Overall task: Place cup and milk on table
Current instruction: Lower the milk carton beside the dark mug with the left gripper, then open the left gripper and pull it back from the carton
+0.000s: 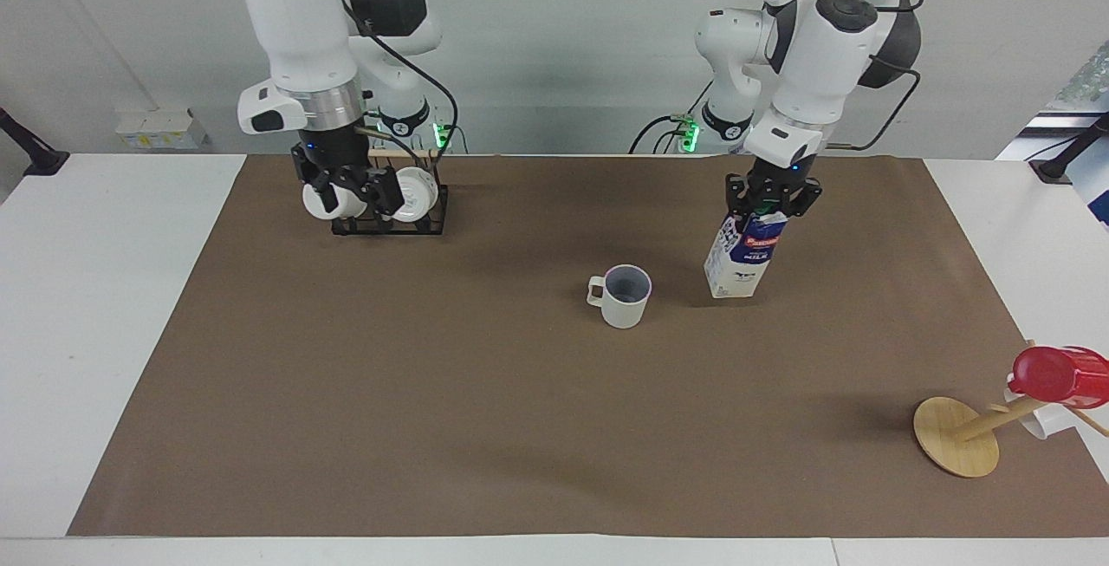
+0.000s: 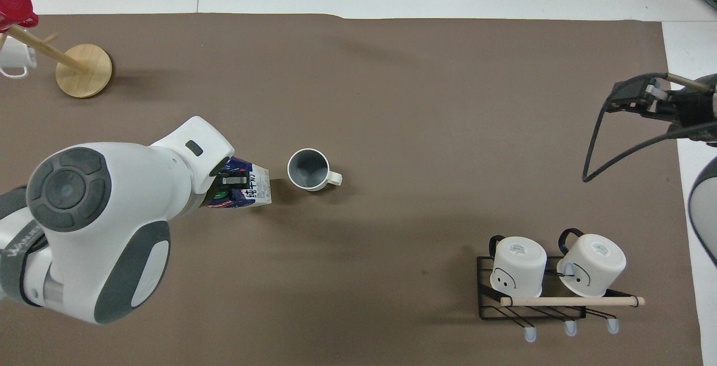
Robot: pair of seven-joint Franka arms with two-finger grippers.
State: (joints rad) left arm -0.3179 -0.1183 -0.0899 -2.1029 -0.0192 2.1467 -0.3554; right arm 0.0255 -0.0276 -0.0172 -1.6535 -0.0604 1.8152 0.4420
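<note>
The cup (image 1: 625,296) stands upright near the middle of the brown paper mat (image 1: 433,393) on the white table (image 1: 95,306), handle toward the right arm's end; it also shows in the overhead view (image 2: 307,168). My left gripper (image 1: 770,204) is shut on the top of the milk (image 1: 742,258) and holds it slightly tilted, right beside the cup, its bottom at or just above the mat. The overhead view shows the milk (image 2: 246,191) under the left hand. My right gripper (image 1: 351,193) is open and empty, high over the mat's edge at the right arm's end.
A black wire rack (image 1: 429,221) with two white mugs (image 1: 414,195) stands near the robots at the right arm's end. A wooden mug tree (image 1: 953,438) with a red cup (image 1: 1053,374) stands at the left arm's end, farther from the robots.
</note>
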